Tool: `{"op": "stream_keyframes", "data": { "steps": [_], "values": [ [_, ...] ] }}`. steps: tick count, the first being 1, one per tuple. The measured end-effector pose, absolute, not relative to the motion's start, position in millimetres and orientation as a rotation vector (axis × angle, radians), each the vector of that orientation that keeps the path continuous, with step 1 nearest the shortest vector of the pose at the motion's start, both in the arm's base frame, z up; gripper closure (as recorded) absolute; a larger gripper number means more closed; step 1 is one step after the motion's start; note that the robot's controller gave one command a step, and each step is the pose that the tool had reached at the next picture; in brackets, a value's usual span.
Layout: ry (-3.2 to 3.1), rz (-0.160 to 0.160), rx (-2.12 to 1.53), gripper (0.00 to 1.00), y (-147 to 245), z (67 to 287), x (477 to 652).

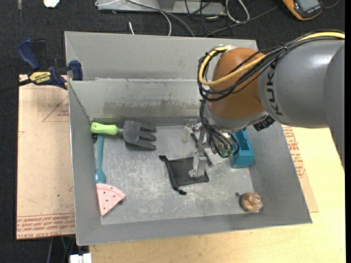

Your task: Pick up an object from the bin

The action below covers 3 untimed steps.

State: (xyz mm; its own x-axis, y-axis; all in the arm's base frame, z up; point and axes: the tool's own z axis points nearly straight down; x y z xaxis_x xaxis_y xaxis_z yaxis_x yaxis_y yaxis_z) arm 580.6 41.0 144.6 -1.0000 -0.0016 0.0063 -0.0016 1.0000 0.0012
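blue block [244,155]: part hidden behind arm [312,86] | arm: cut by right edge | brown lump [251,202]: unidentifiable

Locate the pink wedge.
In the camera view, the pink wedge lies in the lower-left corner of the bin, at the end of the blue handle, below the green-handled fork.

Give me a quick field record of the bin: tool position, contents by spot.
tool: mid-bin, down over the black flat piece's right edge
under tool: black flat piece, lying flat
right of tool: blue block
back left: grey fork with green handle
front left: pink wedge at the end of a blue handle
front right corner: small brownish lump
bin: grey metal
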Motion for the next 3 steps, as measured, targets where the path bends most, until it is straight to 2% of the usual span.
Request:
{"op": "stream_keyframes", "data": {
  "steps": [1, 2, 3],
  "values": [
    [-3.143, -0.002, 0.001, 0.0, 40.8, 148.5, 582.5],
    [-3.137, -0.003, 0.272, 0.0, 39.3, 101.8, 587.4],
    [-3.123, -0.004, 0.351, 0.0, 43.5, 67.6, 578.9]
  ]
}}
